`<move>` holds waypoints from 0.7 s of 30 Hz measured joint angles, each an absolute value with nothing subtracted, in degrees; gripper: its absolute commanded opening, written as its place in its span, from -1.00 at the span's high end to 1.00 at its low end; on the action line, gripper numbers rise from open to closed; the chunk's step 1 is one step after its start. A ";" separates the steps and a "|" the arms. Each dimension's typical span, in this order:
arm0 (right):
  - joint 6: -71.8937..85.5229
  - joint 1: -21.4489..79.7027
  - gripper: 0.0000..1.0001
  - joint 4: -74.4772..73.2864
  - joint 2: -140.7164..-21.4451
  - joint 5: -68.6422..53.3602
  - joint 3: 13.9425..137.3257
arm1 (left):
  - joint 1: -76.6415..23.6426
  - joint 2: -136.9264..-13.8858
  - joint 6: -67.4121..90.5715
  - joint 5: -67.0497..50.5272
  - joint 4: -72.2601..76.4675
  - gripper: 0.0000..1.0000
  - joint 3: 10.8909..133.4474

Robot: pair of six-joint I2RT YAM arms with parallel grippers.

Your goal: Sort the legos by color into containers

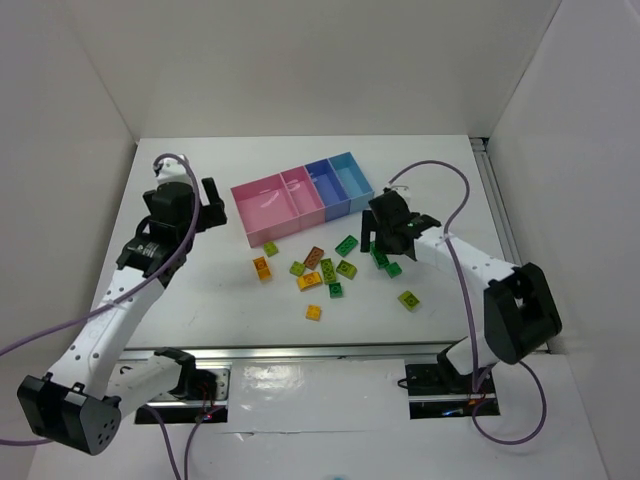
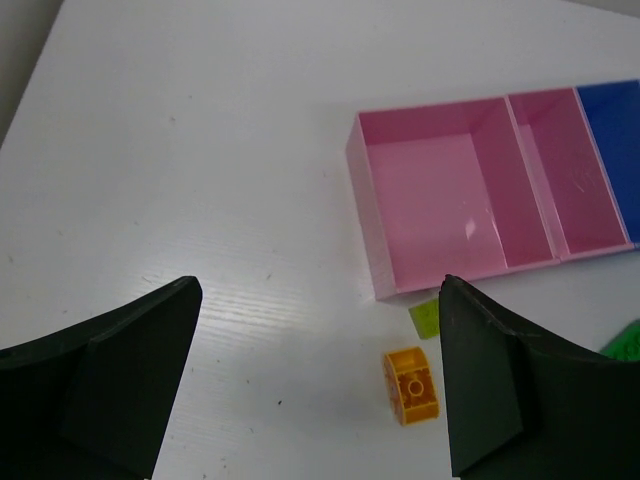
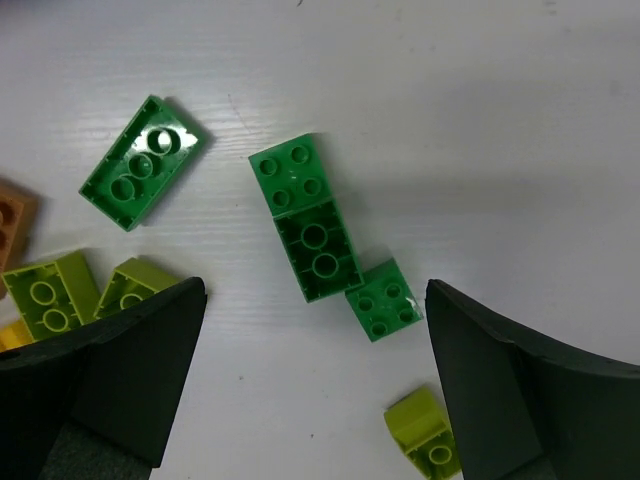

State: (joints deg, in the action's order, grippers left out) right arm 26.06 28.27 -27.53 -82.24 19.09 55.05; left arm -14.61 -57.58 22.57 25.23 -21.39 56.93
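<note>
The containers (image 1: pixel 300 198) form a joined row at the table's back: two pink bins (image 2: pixel 440 200), a darker blue one (image 1: pixel 324 182) and a light blue one (image 1: pixel 351 174). The legos (image 1: pixel 322 272) lie scattered in front of them. My left gripper (image 1: pixel 214 206) hovers open left of the pink bins, with nothing between its fingers. An orange brick (image 2: pixel 411 385) and a lime brick (image 2: pixel 425 318) lie by its right finger. My right gripper (image 1: pixel 375 247) is open above a cluster of dark green bricks (image 3: pixel 318 250), with another dark green brick (image 3: pixel 145 162) to the left and lime bricks (image 3: pixel 425 435) close by.
White walls enclose the table on three sides. A metal rail (image 1: pixel 300 355) runs along the near edge by the arm bases. Purple cables (image 1: pixel 455 190) loop from both arms. A brown brick (image 3: pixel 10 220) shows at the right wrist view's left edge.
</note>
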 measured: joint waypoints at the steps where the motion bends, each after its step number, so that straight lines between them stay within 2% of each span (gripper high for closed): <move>1: 24.77 28.27 -0.95 -27.55 -83.96 18.31 55.66 | -15.00 -58.02 22.46 24.34 -21.67 -1.00 57.04; 7: 16.84 28.34 -0.87 -27.03 -94.96 12.88 60.23 | -16.56 -62.41 23.53 19.79 -26.30 -1.00 61.54; 11: 13.52 27.79 -0.65 -26.11 -99.96 12.14 63.26 | -17.17 -67.35 24.67 17.56 -28.88 -1.00 66.26; 17: 11.35 24.67 -0.52 -23.97 -105.21 10.17 65.60 | -18.96 -69.76 25.67 15.31 -31.66 -0.85 66.48; 19: 10.79 23.79 -0.37 -22.65 -105.67 9.50 66.00 | -19.11 -70.28 25.52 15.00 -31.94 -0.82 66.50; 21: 10.83 23.46 -0.12 -21.37 -106.13 8.95 66.02 | -19.11 -70.72 25.41 14.85 -32.16 -0.77 66.50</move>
State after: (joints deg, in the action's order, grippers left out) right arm 10.83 23.46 -21.37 -106.13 8.95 66.02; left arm -19.11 -70.72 25.41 14.85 -32.16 66.50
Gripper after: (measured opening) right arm 0.662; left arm 0.904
